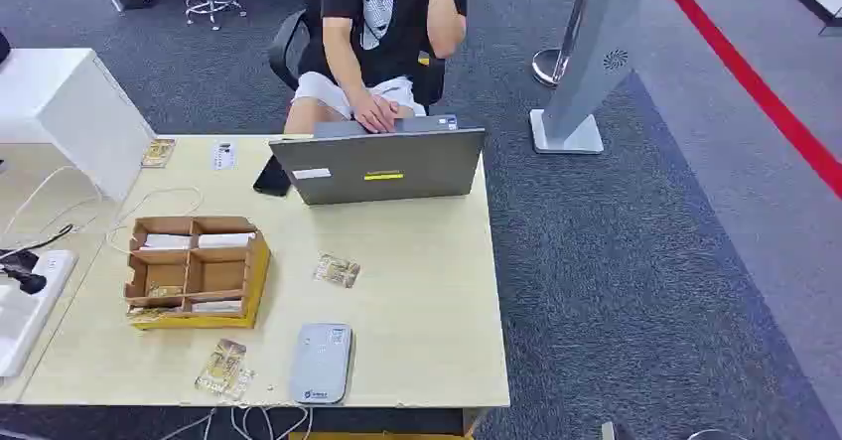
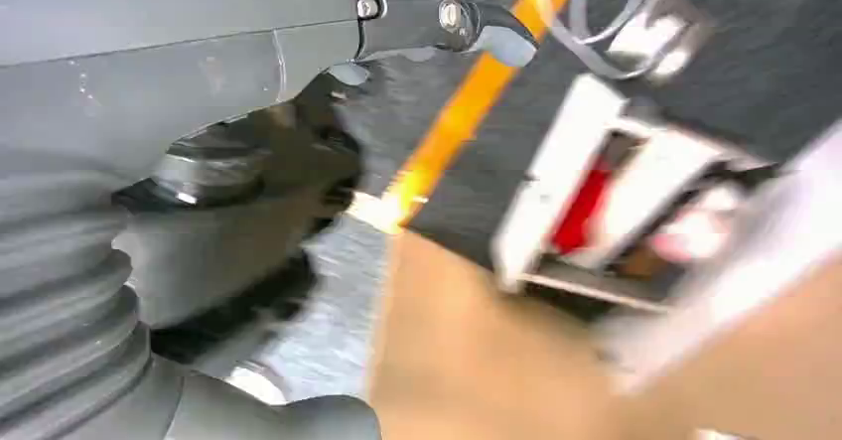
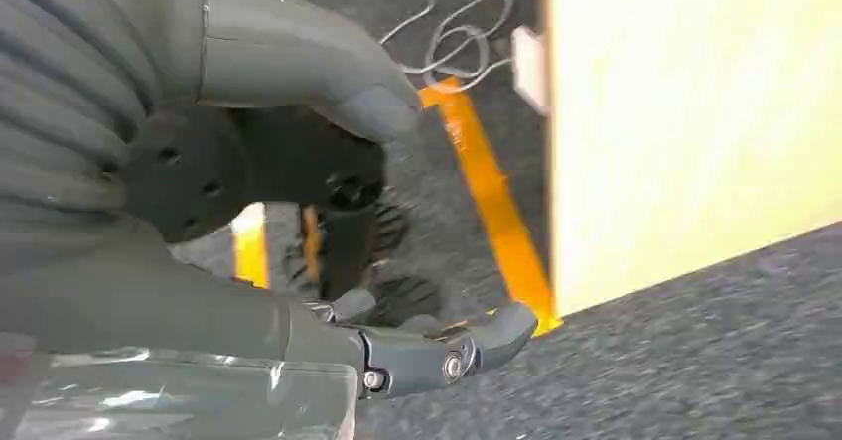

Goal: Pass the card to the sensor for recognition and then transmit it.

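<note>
The sensor (image 1: 320, 363), a flat grey-white rounded box, lies at the table's front edge. A card in a clear packet (image 1: 338, 270) lies just behind it, and another packet (image 1: 224, 368) lies to its left by the edge. A third (image 1: 158, 152) sits at the far left corner. More cards fill the cardboard organizer (image 1: 196, 271). My left hand (image 2: 248, 212) hangs below table height, blurred, fingers apart and holding nothing. My right hand (image 3: 298, 221) also hangs low beside the table's pale side (image 3: 695, 112), thumb and fingers (image 3: 447, 356) spread around nothing.
A person sits behind an open grey laptop (image 1: 382, 167) at the table's far side. A black phone (image 1: 271, 176) and a white card (image 1: 223, 155) lie near it. A white power strip (image 1: 25, 306) and cables are at the left. A grey stand (image 1: 586, 63) rises on the carpet at right.
</note>
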Available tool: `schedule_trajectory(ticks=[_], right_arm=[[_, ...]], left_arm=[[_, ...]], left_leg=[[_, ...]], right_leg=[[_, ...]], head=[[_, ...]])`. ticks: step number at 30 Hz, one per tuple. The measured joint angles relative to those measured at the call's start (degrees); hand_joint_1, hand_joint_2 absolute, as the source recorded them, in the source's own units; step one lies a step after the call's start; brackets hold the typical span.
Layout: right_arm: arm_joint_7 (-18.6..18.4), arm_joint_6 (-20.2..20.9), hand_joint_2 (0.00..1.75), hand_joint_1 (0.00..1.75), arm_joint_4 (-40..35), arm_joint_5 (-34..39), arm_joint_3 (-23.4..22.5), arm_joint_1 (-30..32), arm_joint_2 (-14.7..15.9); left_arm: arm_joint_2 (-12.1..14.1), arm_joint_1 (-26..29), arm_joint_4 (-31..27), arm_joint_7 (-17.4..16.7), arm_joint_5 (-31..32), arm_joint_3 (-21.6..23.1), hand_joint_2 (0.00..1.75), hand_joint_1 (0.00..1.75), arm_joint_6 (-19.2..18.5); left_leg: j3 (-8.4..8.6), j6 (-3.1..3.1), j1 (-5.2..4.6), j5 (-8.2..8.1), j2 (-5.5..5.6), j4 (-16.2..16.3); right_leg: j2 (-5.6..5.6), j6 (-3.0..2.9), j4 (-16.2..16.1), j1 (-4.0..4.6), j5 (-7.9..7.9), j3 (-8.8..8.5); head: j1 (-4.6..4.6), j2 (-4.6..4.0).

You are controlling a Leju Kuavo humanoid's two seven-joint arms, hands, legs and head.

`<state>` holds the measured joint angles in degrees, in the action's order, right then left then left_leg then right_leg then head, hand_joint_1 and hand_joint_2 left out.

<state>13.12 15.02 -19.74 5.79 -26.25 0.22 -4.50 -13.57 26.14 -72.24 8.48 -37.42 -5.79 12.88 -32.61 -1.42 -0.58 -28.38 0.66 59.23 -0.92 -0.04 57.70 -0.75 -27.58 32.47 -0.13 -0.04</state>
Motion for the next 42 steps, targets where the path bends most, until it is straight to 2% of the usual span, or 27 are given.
schedule_trajectory(ticks=[10, 18, 21, 29, 34, 42], right_arm=[[6.49, -1.88, 1.75, 0.0, -0.28, -5.53, -2.88, -2.97, -2.14], [10.49, -3.56, 1.75, 0.0, -2.23, -9.97, -5.53, -3.56, -3.93], [11.67, -3.63, 1.75, 0.0, -2.91, -11.52, -6.91, -3.54, -4.59], [12.52, -4.0, 1.75, 0.0, -4.48, -14.29, -10.05, -3.49, -5.86], [12.96, -4.59, 1.75, 0.0, -5.38, -15.78, -11.04, -3.47, -6.29], [14.27, -4.46, 1.75, 0.0, -6.45, -17.92, -11.95, -4.48, -7.12]], left_arm=[[-3.04, 2.16, -14.58, 9.38, -8.61, -7.17, 1.75, 0.0, 4.09], [-4.83, 3.77, -27.9, 15.54, -8.07, -11.12, 1.75, 0.0, 6.86], [-5.31, 4.08, -30.83, 15.6, -4.83, -12.87, 1.75, 0.0, 5.78], [-5.86, 2.87, -35.86, 14.18, 8.69, -17.2, 1.75, 0.0, -2.19], [-6.16, 0.59, -38.77, 12.78, 18.97, -17.42, 1.75, 0.0, -4.18], [-6.25, -4.21, -41.67, 12.67, 35.75, -16.66, 1.75, 0.0, -6.67]], left_leg=[[0.0, 0.0, 0.0, 0.0, 0.01, 0.0], [-0.01, 0.0, 0.01, 0.0, 0.02, 0.0], [0.0, 0.0, 0.01, 0.0, 0.01, 0.0], [0.02, 0.0, 0.01, 0.01, 0.01, 0.0], [0.02, -0.04, 0.0, 0.05, 0.0, 0.01], [0.03, -0.09, 0.0, 0.09, 0.0, 0.01]], right_leg=[[0.01, 0.0, 0.01, 0.0, 0.0, 0.0], [0.02, 0.0, 0.01, 0.0, 0.0, -0.01], [0.01, 0.0, 0.01, 0.0, 0.0, 0.0], [0.01, 0.0, 0.01, 0.0, 0.0, 0.02], [0.01, 0.03, 0.01, 0.0, 0.05, 0.02], [0.0, 0.03, 0.01, 0.0, 0.07, 0.02]], head=[[0.0, 0.0], [0.02, 0.0], [0.0, 0.0], [-0.02, 0.0], [0.0, 0.0], [-0.04, 0.0]])
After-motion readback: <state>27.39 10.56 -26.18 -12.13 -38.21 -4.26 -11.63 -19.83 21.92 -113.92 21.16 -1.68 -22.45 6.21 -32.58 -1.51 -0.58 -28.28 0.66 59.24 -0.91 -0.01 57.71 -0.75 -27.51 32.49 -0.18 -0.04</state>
